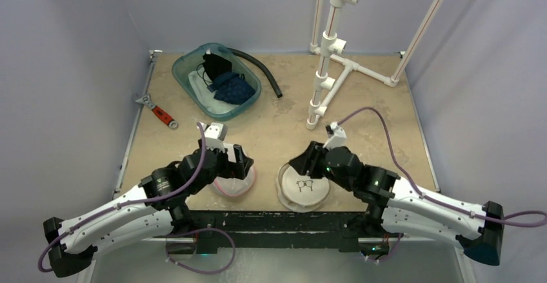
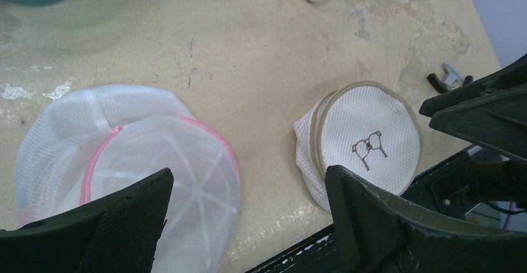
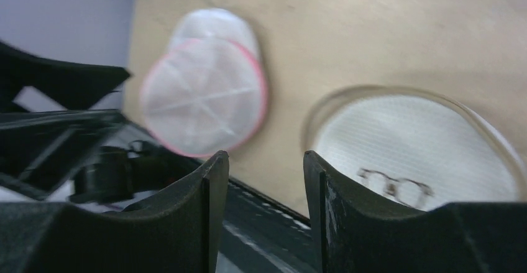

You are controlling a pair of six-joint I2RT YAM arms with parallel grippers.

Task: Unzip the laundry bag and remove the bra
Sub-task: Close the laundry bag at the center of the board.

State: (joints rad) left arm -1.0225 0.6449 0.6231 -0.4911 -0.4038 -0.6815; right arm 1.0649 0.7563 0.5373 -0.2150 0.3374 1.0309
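Note:
A round white mesh laundry bag [image 1: 304, 189] [image 2: 366, 136] [image 3: 422, 142] with beige trim and a small bra drawing lies flat near the table's front edge. To its left lies a translucent round mesh pouch with a pink rim [image 1: 233, 183] [image 2: 155, 155] [image 3: 205, 96]. My left gripper [image 1: 240, 162] [image 2: 248, 173] hovers open over the pink-rimmed pouch and holds nothing. My right gripper [image 1: 308, 160] [image 3: 265, 156] hangs above the white bag's left edge, jaws apart with nothing between them. The bra is hidden. I cannot make out the zip's pull.
A teal bin [image 1: 193, 60] with dark clothes stands at the back left, with a black hose [image 1: 264, 70] beside it. A red-handled wrench [image 1: 158, 110] lies at the left edge. A white pipe stand [image 1: 329, 70] rises at the back right.

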